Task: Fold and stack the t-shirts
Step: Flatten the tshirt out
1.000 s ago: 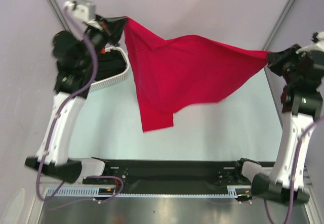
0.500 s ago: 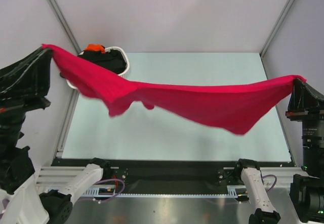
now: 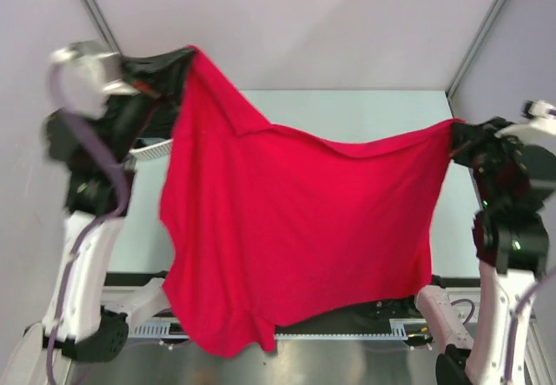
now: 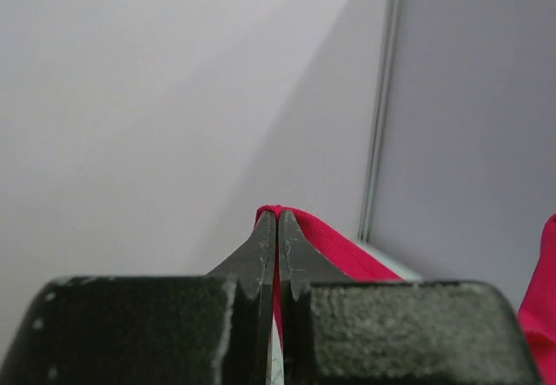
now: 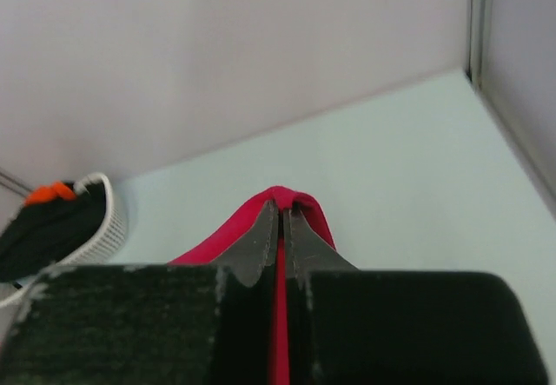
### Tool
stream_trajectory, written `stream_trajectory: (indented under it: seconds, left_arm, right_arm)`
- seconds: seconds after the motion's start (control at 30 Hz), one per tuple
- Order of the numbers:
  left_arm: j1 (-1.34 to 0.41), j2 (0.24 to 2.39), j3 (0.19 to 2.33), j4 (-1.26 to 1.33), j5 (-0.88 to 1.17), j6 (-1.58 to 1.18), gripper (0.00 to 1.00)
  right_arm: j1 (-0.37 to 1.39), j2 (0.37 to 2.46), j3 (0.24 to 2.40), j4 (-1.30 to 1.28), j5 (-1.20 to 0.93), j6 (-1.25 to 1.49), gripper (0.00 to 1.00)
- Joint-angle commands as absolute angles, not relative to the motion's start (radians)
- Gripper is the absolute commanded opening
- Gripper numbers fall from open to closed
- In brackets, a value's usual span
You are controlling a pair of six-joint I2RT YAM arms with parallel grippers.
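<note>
The crimson red t-shirt (image 3: 295, 229) hangs spread wide in the air between both arms and covers most of the table in the top view. My left gripper (image 3: 187, 55) is shut on its upper left corner, high at the back left; the cloth shows between the fingertips in the left wrist view (image 4: 300, 233). My right gripper (image 3: 453, 129) is shut on the upper right corner, lower than the left; red cloth (image 5: 300, 204) wraps its tips. The shirt's lower edge hangs in front of the arm bases. Black and orange shirts (image 5: 48, 220) lie in the basket.
A white woven basket (image 5: 102, 229) stands at the table's back left; in the top view only a bit of its rim (image 3: 155, 149) shows beside the left arm. The pale green table (image 3: 382, 111) shows behind the shirt. Grey walls and frame posts enclose the cell.
The shirt was stretched flat between wide-apart grippers half a second ago; now both arms have swung in, and the shirt hangs down as a broad sheet.
</note>
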State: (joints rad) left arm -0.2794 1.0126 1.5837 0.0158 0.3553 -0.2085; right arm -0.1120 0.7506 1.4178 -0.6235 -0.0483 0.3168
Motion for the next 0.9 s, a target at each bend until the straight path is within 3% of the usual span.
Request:
stream_trajectory:
  seconds: [0.0, 0.2, 0.3, 0.4, 0.57, 0.87]
  left_arm:
    - [-0.282, 1.145, 1.41, 0.092, 0.31, -0.146, 0.0]
    - [-0.279, 1.449, 1.278, 0.262, 0.334, -0.101, 0.0]
    - [-0.279, 1.678, 1.357, 0.308, 0.363, -0.107, 0.0]
    - [-0.278, 1.871, 1.451, 0.35, 0.379, -0.149, 0.01]
    - [-0.279, 2.011, 1.563, 0.354, 0.394, -0.21, 0.0]
    - [-0.273, 2.086, 1.68, 0.308, 0.39, -0.25, 0.0]
  right_arm:
    - [-0.109, 0.817, 1.251, -0.485, -0.055, 0.341, 0.0]
    - [-0.149, 0.994, 1.037, -0.22, -0.046, 0.322, 0.0]
    - [-0.179, 1.171, 0.986, -0.077, -0.084, 0.316, 0.0]
    - [-0.204, 1.403, 1.069, -0.063, -0.138, 0.288, 0.0]
    - [-0.215, 1.668, 1.264, -0.162, -0.163, 0.229, 0.0]
    - [-0.253, 1.874, 1.442, -0.325, -0.156, 0.25, 0.0]
